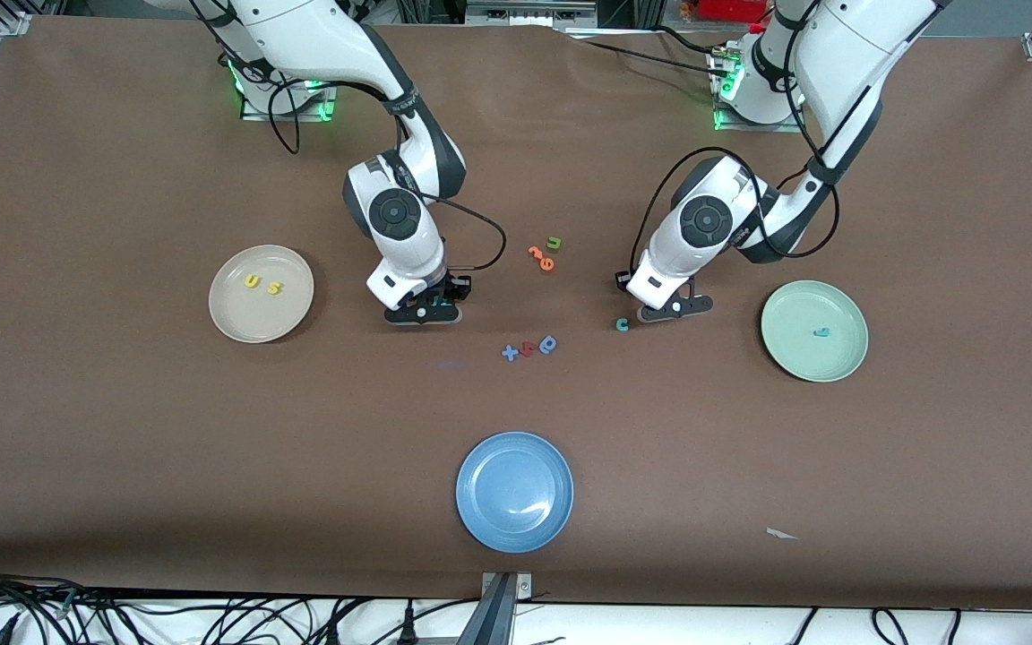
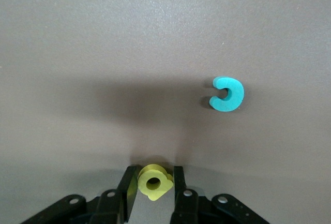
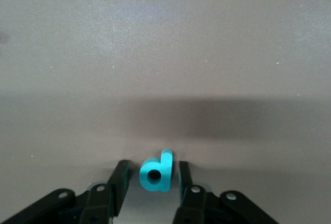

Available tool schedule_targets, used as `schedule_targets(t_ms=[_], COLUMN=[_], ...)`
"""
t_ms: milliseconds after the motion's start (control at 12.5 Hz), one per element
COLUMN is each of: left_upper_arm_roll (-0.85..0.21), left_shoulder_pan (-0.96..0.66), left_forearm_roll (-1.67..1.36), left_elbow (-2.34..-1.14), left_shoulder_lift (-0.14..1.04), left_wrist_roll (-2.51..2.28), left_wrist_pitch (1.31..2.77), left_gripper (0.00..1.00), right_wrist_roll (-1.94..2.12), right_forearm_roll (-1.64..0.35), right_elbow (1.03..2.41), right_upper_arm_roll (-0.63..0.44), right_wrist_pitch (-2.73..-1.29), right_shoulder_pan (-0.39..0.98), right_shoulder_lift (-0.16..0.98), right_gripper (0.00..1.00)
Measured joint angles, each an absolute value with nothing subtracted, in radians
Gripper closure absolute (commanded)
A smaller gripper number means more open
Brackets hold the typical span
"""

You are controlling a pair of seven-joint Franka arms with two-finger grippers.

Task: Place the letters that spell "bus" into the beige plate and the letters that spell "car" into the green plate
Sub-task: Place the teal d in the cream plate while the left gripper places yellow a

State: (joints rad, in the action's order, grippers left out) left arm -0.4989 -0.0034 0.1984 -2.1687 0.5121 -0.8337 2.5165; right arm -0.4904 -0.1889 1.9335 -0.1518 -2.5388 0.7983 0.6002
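Left gripper [image 2: 153,185] sits low at the table with the yellow "a" [image 2: 153,182] between its fingers; the jaws are still part open, so it is not yet clamped on it. From this gripper the green plate [image 1: 785,354] lies toward the left arm's end of the table, already holding a small teal letter [image 1: 822,332] (likely the "r"). The teal "c" [image 2: 227,94] lies flat just beside the gripper, not held. Right gripper [image 3: 154,180] is equally low, its fingers flanking the teal "d" [image 3: 156,171] with slim gaps visible, not yet clamped. Its goal, the beige plate [image 1: 234,318], lies toward the right arm's end, with the yellow "u" [image 1: 252,281] and "s" [image 1: 274,288] inside.
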Motion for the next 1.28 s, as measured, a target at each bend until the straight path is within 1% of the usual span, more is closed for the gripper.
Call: schedule_targets(t_ms=[160, 319, 479, 559, 718, 878, 958, 1037, 1117, 1197, 1277], left_upper_arm_roll=[-0.499, -0.499, -0.499, -0.499, -0.499, -0.497, -0.495, -0.495, -0.496, -0.496, -0.495], left_shoulder_pan=[-0.003, -0.003, -0.003, -0.003, -0.003, 0.002, 0.013, 0.032, 0.054, 0.076, 0.101], left_forearm_roll=[0.198, 0.198, 0.198, 0.198, 0.198, 0.198, 0.199, 0.200, 0.200, 0.200, 0.200], left_elbow=[-2.169, -2.169, -2.169, -2.169, -2.168, -2.163, -2.151, -2.122, -2.077, -2.014, -1.944], left_shoulder_lift=[0.516, 0.519, 0.519, 0.519, 0.519, 0.516, 0.507, 0.486, 0.457, 0.428, 0.404], left_wrist_roll=[-0.834, -0.835, -0.835, -0.835, -0.835, -0.836, -0.835, -0.824, -0.794, -0.757, -0.715], left_wrist_pitch=[2.515, 2.515, 2.514, 2.514, 2.513, 2.510, 2.486, 2.419, 2.318, 2.196, 2.074], left_gripper=[0.65, 0.67, 0.92, 1.00, 1.00, 1.00, 1.00, 1.00, 1.00, 1.00, 1.00], right_wrist_roll=[-0.490, -0.490, -0.475, -0.430, -0.274, -0.131, -0.072, -0.017, 0.028, 0.060, 0.076], right_forearm_roll=[-0.189, -0.189, -0.187, -0.187, -0.188, -0.188, -0.188, -0.188, -0.188, -0.188, -0.188], right_elbow=[1.931, 1.926, 1.907, 1.898, 1.896, 1.896, 1.896, 1.897, 1.899, 1.907, 1.919], right_upper_arm_roll=[-0.152, -0.152, -0.169, -0.196, -0.291, -0.394, -0.436, -0.479, -0.518, -0.544, -0.552], right_wrist_pitch=[-2.538, -2.523, -2.451, -2.390, -2.255, -2.155, -2.108, -2.062, -2.030, -2.017, -2.015], right_shoulder_pan=[0.798, 0.799, 0.800, 0.800, 0.799, 0.792, 0.789, 0.788, 0.785, 0.776, 0.757], right_shoulder_lift=[0.599, 0.599, 0.583, 0.566, 0.527, 0.488, 0.472, 0.462, 0.459, 0.460, 0.464], right_gripper=[0.96, 0.96, 0.96, 0.96, 0.96, 0.96, 0.95, 0.95, 0.93, 0.87, 0.87])
